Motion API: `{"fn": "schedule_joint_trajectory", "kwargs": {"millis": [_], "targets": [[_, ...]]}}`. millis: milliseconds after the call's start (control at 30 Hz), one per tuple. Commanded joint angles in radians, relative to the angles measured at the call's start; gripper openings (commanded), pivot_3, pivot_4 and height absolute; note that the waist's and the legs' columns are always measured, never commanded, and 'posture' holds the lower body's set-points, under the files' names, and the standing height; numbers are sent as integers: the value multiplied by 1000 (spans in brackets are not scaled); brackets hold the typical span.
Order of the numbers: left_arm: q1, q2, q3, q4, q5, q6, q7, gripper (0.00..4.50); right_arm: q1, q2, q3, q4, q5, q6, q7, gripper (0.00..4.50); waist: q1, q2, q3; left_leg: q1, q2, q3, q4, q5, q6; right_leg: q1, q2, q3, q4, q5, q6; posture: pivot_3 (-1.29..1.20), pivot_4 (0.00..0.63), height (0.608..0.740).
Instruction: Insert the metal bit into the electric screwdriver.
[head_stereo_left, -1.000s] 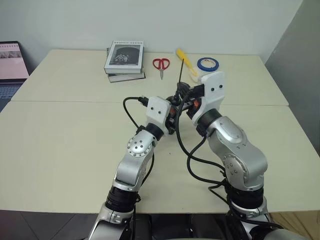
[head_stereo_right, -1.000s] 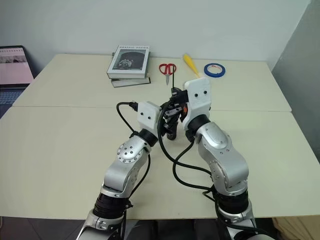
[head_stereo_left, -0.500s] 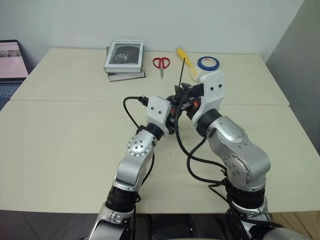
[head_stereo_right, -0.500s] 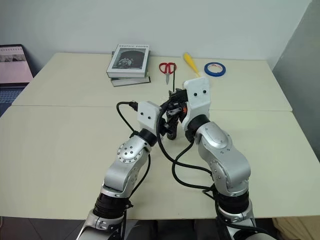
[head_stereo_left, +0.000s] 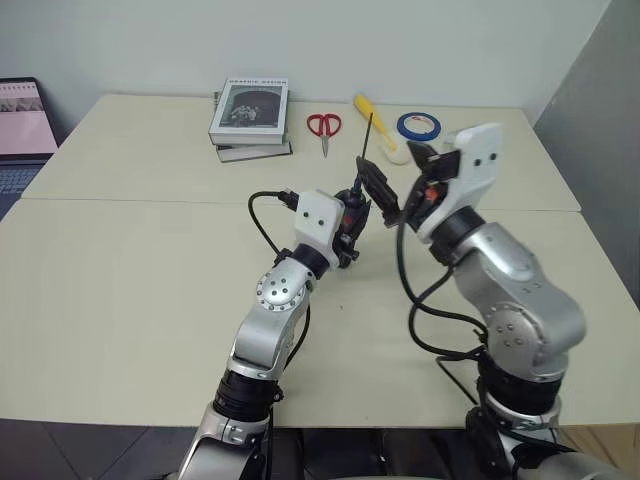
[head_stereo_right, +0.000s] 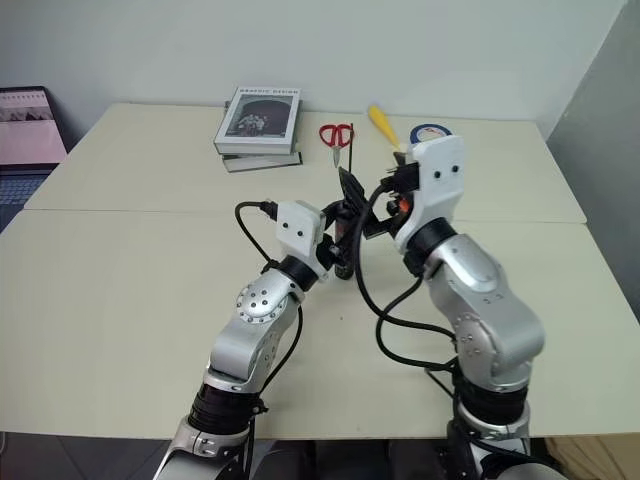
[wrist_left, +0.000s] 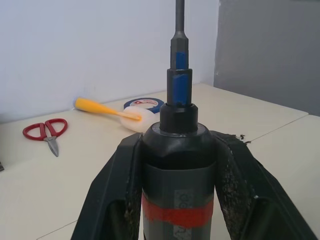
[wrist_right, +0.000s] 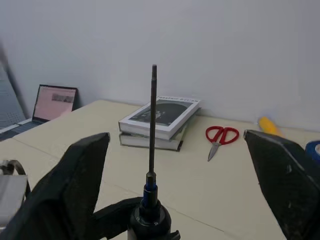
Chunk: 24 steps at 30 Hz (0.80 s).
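**Bit seated, right jaws off it: the risk now is a knock on the way out**

The bit (wrist_right: 153, 120) stands straight up out of the nose of the screwdriver (wrist_left: 178, 165), and nothing but the socket holds it. Whether it is pushed fully home cannot be told from here. If it sits only loosely, a tilt of the tool could let it slide out and drop to the table (head_stereo_left: 130, 290).

The nearer danger is the right gripper (head_stereo_left: 402, 186). Its fingers are spread wide and empty, one on each side of the bit and clear of it, as the right wrist view shows. Any sideways drift of that arm would bring a finger against the thin rod, and that could lever it out or twist the screwdriver in the other grip. Drawing back along the line of the bit, not across it, looks the safer way out.

The left gripper (wrist_left: 176, 190) is clamped on the screwdriver's body, a finger pressed to each flank just above the red band. That arm reaches forward with the tool roughly upright, nose uppermost. The right arm is raised beside it, elbow bent, wrist cocked so the open fingers point across toward the bit from the right, slightly above the left hand.

The scissors (head_stereo_left: 322, 127), the brush (head_stereo_left: 374, 125) and the tape (head_stereo_left: 417, 126) lie well beyond both hands, out of the way.
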<state>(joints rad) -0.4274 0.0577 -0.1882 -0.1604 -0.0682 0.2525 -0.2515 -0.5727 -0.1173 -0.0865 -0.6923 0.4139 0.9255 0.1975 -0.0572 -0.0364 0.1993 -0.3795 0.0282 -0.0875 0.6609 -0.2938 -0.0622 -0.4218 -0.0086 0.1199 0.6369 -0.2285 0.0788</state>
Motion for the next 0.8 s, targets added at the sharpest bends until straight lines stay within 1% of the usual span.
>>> {"fn": "schedule_joint_trajectory", "kwargs": {"millis": [33,100,167,233,300,400,500,567,600,667,733,800], "targets": [[-49,11,27,-19,-8,-20,-14,1630,12,-83,-80,-70,107,19,85,4500,0,0,0,0,0,0,0,0,0,0,0,0,0,0,0,0,150,740],[-97,39,47,-33,-25,-9,-45,1630,49,-192,-152,-99,184,43,184,4500,5,0,1,-1,0,0,0,0,0,0,0,0,0,0,0,0,150,740],[-144,77,68,-31,-40,-5,-81,1630,69,-272,-192,-105,239,51,232,4500,8,1,2,-4,0,-2,1,0,0,0,0,-2,-4,1,1,0,150,740],[-196,125,90,-11,-49,-6,-122,1630,89,-338,-219,-104,287,61,263,4500,5,2,2,-4,0,-2,0,0,0,1,0,-1,-8,3,2,0,150,740],[-272,210,105,35,-35,-25,-193,1630,137,-425,-245,-111,327,69,322,4500,5,2,2,-5,0,-1,0,0,0,0,0,-1,-9,3,2,0,150,740],[-341,307,99,95,-14,-33,-276,1630,194,-516,-262,-122,368,66,373,4500,7,2,2,-5,0,-1,-1,0,0,0,0,-1,-9,2,2,0,150,740],[-418,491,4,206,76,-79,-477,1630,278,-629,-287,-154,408,54,466,4500,7,2,2,-4,0,0,-1,0,1,0,0,0,-10,2,2,0,150,740],[-474,570,-53,280,108,-101,-595,1630,312,-686,-315,-163,456,50,514,4500,6,2,2,-6,0,-1,-2,0,0,0,0,-1,-10,2,2,0,150,740],[-502,595,-80,312,121,-129,-649,1630,326,-713,-329,-165,474,45,535,4500,4,2,2,-5,0,0,-1,0,0,0,-1,-1,-10,2,1,0,150,740],[-552,617,-116,379,164,-199,-694,1630,346,-757,-346,-165,484,28,569,4500,6,2,3,-6,0,0,-1,0,0,0,-1,-1,-9,1,2,0,150,740],[-585,640,-163,435,206,-267,-764,1630,355,-791,-359,-160,500,19,588,4500,17,1,4,-6,0,0,0,0,1,0,-1,-1,-10,1,2,0,150,740],[-611,639,-207,490,228,-316,-837,1630,364,-821,-370,-150,503,5,603,4500,22,1,4,-7,0,0,0,0,0,0,-1,-1,-11,2,2,0,150,740]]}}
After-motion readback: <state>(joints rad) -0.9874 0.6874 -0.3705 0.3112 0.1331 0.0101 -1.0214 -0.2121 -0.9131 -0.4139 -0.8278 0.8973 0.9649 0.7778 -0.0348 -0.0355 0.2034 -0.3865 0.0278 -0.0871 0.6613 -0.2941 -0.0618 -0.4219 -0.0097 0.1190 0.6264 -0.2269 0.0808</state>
